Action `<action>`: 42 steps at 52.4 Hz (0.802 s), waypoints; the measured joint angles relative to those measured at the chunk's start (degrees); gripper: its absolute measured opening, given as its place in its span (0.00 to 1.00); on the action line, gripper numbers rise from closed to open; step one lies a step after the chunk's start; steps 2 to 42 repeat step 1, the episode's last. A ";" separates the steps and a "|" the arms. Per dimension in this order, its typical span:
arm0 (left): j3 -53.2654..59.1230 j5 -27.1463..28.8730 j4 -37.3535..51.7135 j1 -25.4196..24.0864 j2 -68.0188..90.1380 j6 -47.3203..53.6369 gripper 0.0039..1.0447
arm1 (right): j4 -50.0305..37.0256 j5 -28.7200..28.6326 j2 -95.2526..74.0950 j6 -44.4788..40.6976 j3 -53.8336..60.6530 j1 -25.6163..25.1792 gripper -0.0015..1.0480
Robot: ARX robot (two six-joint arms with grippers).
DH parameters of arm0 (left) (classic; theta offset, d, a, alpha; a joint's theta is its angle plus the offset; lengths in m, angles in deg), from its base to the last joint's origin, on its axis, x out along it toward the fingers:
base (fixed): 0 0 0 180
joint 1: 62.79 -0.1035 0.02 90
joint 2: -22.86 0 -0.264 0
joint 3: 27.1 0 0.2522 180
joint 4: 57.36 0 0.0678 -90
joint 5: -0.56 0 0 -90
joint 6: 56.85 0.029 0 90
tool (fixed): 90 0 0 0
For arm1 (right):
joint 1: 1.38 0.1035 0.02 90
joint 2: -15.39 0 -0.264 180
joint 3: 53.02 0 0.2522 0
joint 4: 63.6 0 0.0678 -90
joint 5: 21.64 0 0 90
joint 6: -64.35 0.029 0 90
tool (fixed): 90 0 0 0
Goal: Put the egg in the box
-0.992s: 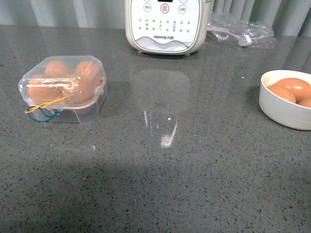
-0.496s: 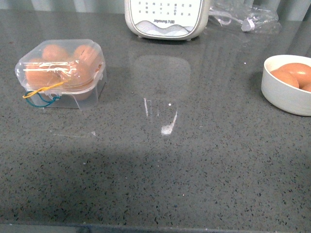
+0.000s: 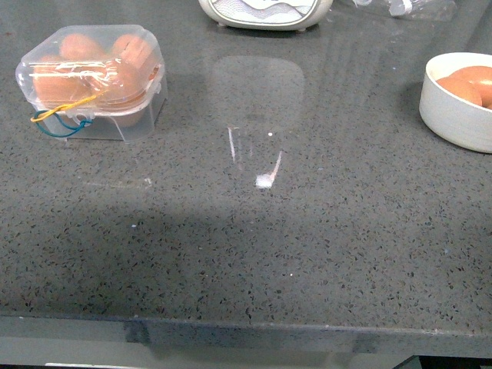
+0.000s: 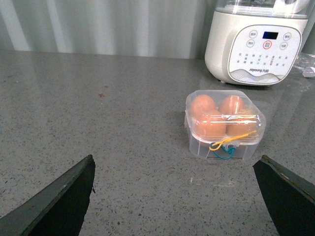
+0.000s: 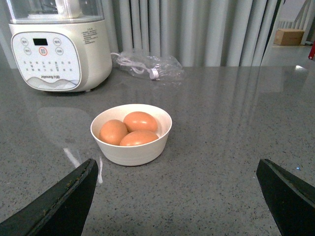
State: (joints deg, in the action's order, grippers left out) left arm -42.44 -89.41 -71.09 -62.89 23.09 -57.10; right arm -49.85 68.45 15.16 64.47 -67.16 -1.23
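The clear box (image 3: pixel 91 77) sits at the far left of the grey counter, lid shut, with brown eggs inside and yellow and teal bands at its front. It also shows in the left wrist view (image 4: pixel 223 125), well ahead of my open, empty left gripper (image 4: pixel 177 201). Three brown eggs lie in a white bowl (image 5: pixel 132 150); the nearest egg (image 5: pixel 139 138) lies at its front. The bowl shows at the right edge of the front view (image 3: pixel 453 111). My right gripper (image 5: pixel 177 201) is open and empty, back from the bowl. Neither gripper shows in the front view.
A white Joyoung appliance (image 5: pixel 59 49) stands at the back of the counter, also in the left wrist view (image 4: pixel 256 46). A clear plastic bag with a cable (image 5: pixel 147 66) lies behind the bowl. The counter's front edge (image 3: pixel 246 327) shows near the bottom.
The front view has tilted downward: box, bowl and appliance have shifted up in the picture, and the counter's front edge has come into view. Nothing on the counter has moved.
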 joint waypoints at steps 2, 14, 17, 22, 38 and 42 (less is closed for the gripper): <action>0.00 0.00 0.00 0.02 0.00 0.00 0.94 | 0.00 0.00 0.00 -0.02 0.00 0.00 0.93; 0.00 0.00 0.00 0.02 0.00 0.00 0.94 | 0.00 0.00 0.00 -0.02 0.00 0.00 0.93; 0.00 0.00 0.00 0.02 0.00 0.00 0.94 | 0.00 0.00 0.00 -0.02 0.00 0.00 0.93; 0.00 0.00 0.00 0.02 0.00 0.00 0.94 | 0.00 0.00 0.00 -0.02 0.00 0.00 0.93; 0.00 0.00 0.00 0.02 0.00 0.00 0.94 | 0.00 0.00 0.00 -0.02 0.00 0.00 0.93; 0.00 0.00 0.00 0.02 0.00 0.00 0.94 | 0.00 0.00 0.00 -0.02 0.00 0.00 0.93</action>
